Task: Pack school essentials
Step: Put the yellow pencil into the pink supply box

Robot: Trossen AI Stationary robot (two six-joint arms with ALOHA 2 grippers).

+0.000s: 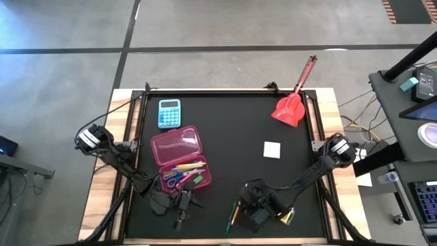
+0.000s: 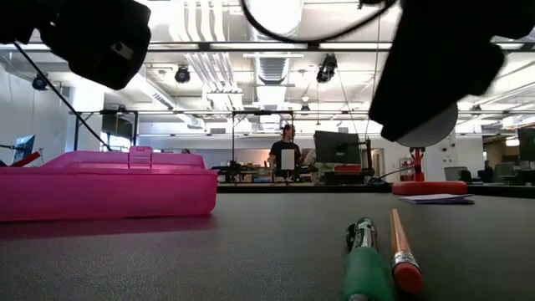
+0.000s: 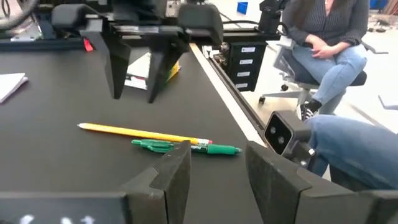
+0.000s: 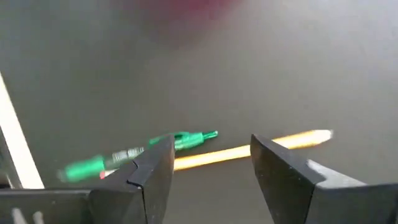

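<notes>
Here the high view shows the black table whole, yet its lower edge is crowded: the left gripper sits low, left of centre, just below the open pink pencil case, and the right gripper sits low, right of centre. Beside the right gripper a green pen and an orange pencil lie close together — thin slivers in this view. Coloured pencils and blue-handled scissors fill the case's lower half; single items there are hard to separate.

The low view gives what the overhead cannot: the pen and pencil lie side by side on the table at lower right of the frame, with the case at left. Both arms are cut off at its top edge as dark masses.

The wrist views settle the jaws. Both the left gripper and the right gripper stand parted and hold nothing; the right wrist view is blurred, pen and pencil lying beyond the fingers.

At upper left of the high view lies a blue calculator; at upper right, a red scoop; right of centre, a white note. A seated person is cut off at the left wrist view's top right.
</notes>
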